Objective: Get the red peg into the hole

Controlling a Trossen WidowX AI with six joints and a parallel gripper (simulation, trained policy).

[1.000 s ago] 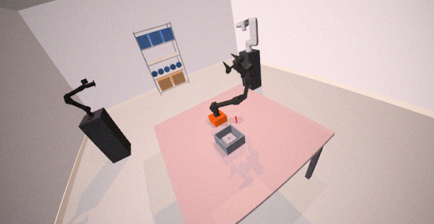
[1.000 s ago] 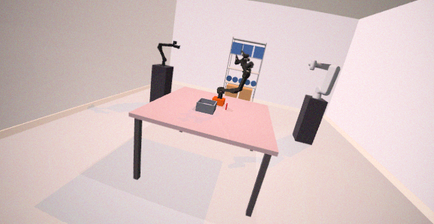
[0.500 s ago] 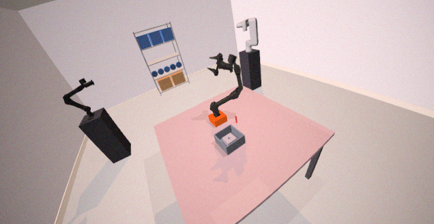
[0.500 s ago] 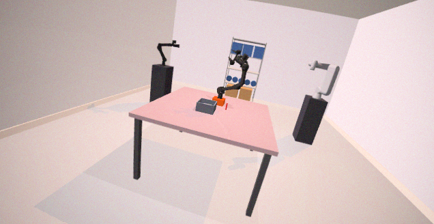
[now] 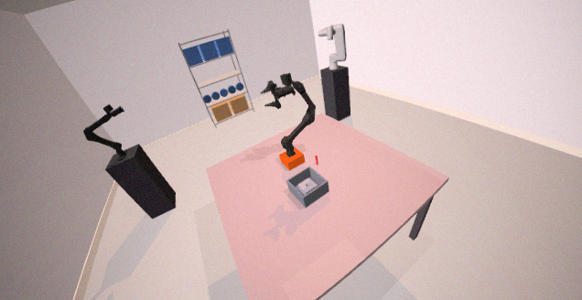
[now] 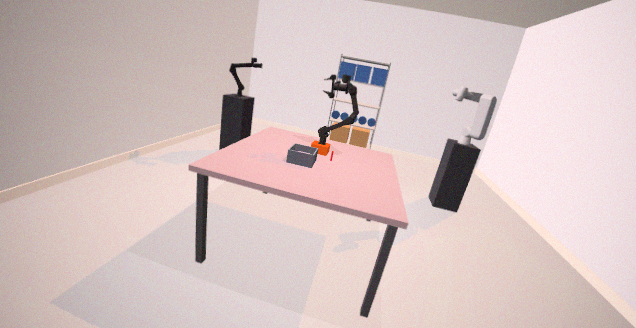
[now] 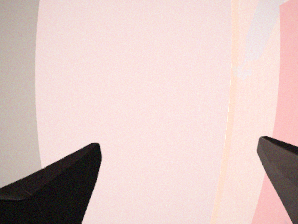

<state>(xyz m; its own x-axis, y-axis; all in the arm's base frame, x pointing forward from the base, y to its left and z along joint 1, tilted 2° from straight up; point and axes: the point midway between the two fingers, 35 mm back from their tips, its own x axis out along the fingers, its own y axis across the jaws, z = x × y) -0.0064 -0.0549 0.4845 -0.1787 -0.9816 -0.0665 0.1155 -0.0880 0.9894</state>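
The thin red peg (image 5: 316,160) (image 6: 331,156) stands upright on the pink table (image 5: 375,183) (image 6: 350,182), beside the arm's orange base and behind the box. The open grey box (image 5: 317,196) (image 6: 301,158) stands in front of the base. A pale plate (image 5: 301,187) shows at its bottom in the top view, with a small dark mark near the middle; the hole is too small to make out clearly. My gripper (image 5: 264,99) (image 6: 325,86) (image 7: 181,148) is wide open and empty, raised high above the table and pointing sideways. Neither peg nor box shows in the wrist view.
The orange base (image 5: 292,159) (image 6: 320,148) of my arm is close to both peg and box. Away from the table stand a black arm on a pedestal (image 5: 141,183) (image 6: 236,120), a white arm on a pedestal (image 5: 336,93) (image 6: 454,175), and a shelf rack with blue bins.
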